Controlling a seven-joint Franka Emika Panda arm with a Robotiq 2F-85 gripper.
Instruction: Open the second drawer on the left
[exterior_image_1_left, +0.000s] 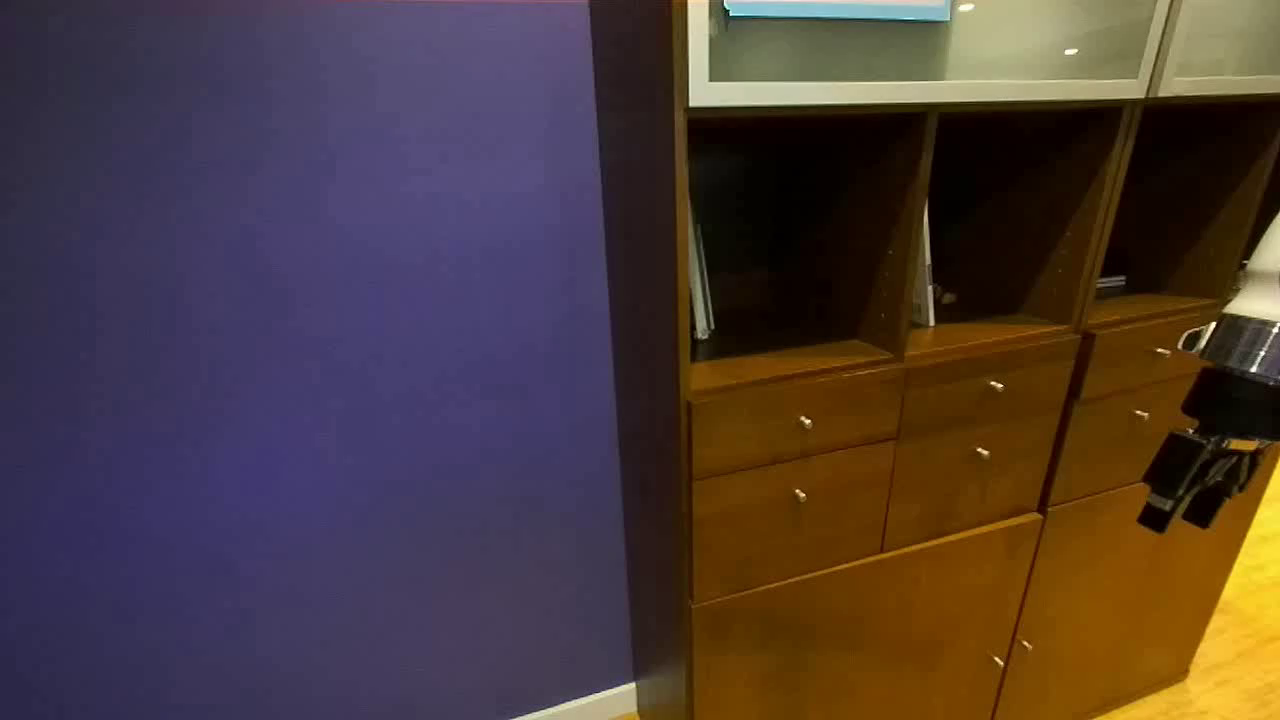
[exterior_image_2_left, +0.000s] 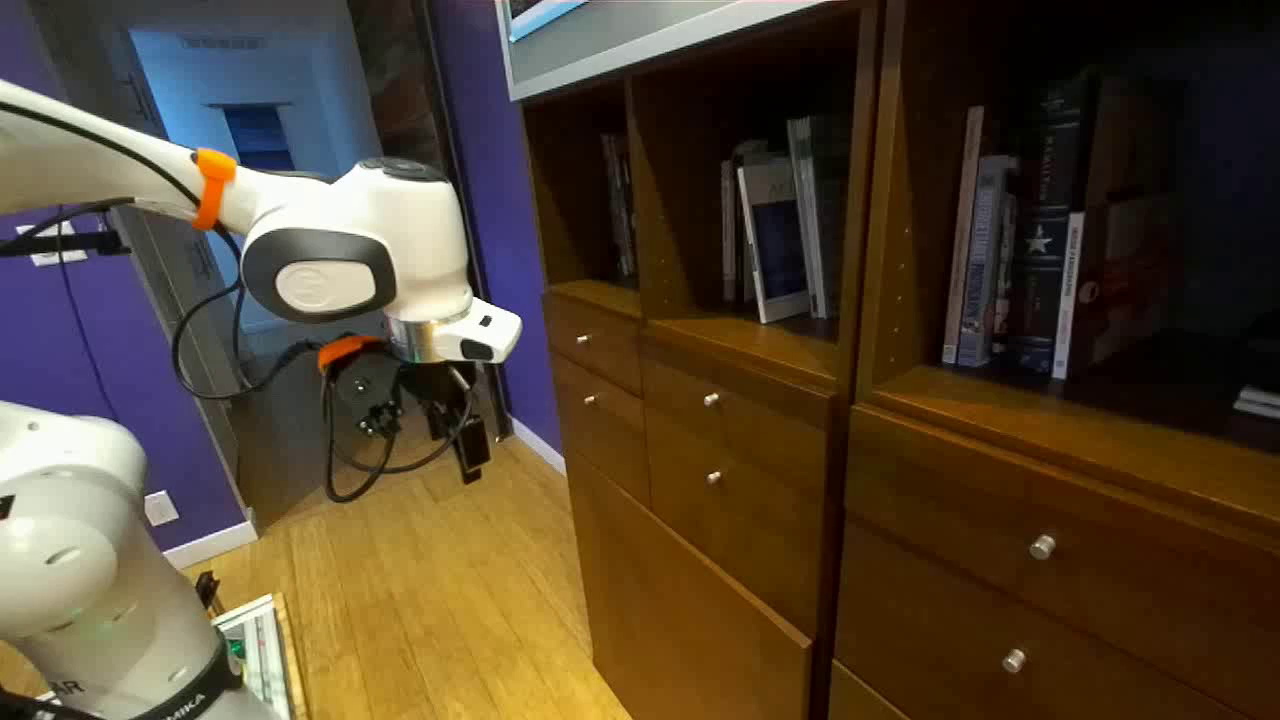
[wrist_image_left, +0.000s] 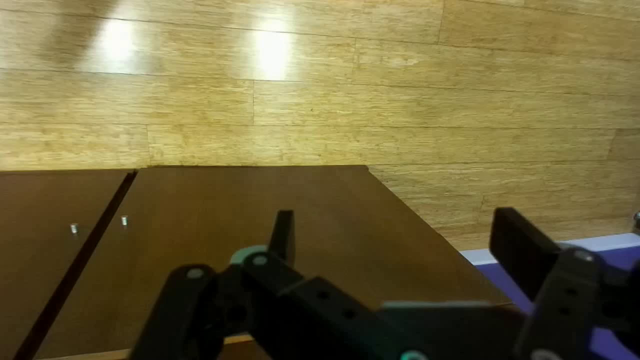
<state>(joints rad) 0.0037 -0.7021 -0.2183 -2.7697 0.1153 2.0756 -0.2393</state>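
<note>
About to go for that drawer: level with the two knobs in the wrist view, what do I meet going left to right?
Left cabinet-door knob, dark door gap, right cabinet-door knob, one gripper fingertip, opposite gripper fingertip. Wooden floor left out: it shows on both sides of the last fingertip.

In my wrist view I see the gripper (wrist_image_left: 394, 215), its fingers (wrist_image_left: 519, 250) spread well apart. Past it I make out two brown cabinet doors (wrist_image_left: 320, 200), each with a small knob (wrist_image_left: 124, 220), wood floor (wrist_image_left: 320, 105) and a purple wall (wrist_image_left: 617, 256).
</note>
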